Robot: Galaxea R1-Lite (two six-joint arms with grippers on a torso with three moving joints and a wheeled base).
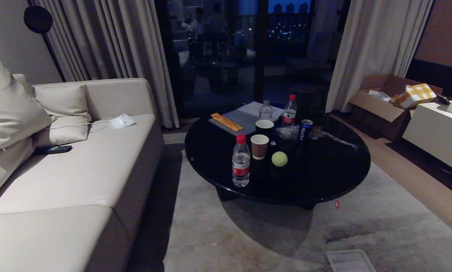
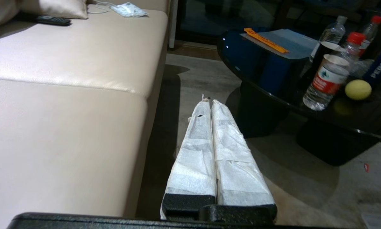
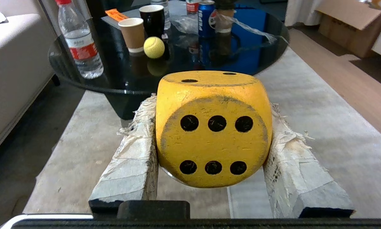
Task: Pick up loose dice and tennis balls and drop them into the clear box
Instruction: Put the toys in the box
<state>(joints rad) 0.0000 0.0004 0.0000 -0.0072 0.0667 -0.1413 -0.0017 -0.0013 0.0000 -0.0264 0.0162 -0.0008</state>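
Observation:
My right gripper (image 3: 211,108) is shut on a yellow die (image 3: 213,127) with black pips, its six face toward the wrist camera, held above the grey rug. One fuzzy yellow-green tennis ball (image 1: 279,159) rests on the round black table (image 1: 324,181), beside a brown paper cup (image 1: 259,146); it also shows as the tennis ball (image 3: 154,47) and the tennis ball (image 2: 358,89). My left gripper (image 2: 208,101) is shut with nothing in it, low between the sofa and the table. Neither arm appears in the head view. I cannot pick out the clear box for certain.
A pale translucent rectangle (image 1: 348,260) lies on the rug at the near edge; lid or tub, I cannot tell. Water bottles (image 1: 241,162), cups and a Pepsi can (image 1: 305,129) crowd the table. A beige sofa (image 1: 78,170) runs along the left, a cardboard box (image 1: 380,102) sits far right.

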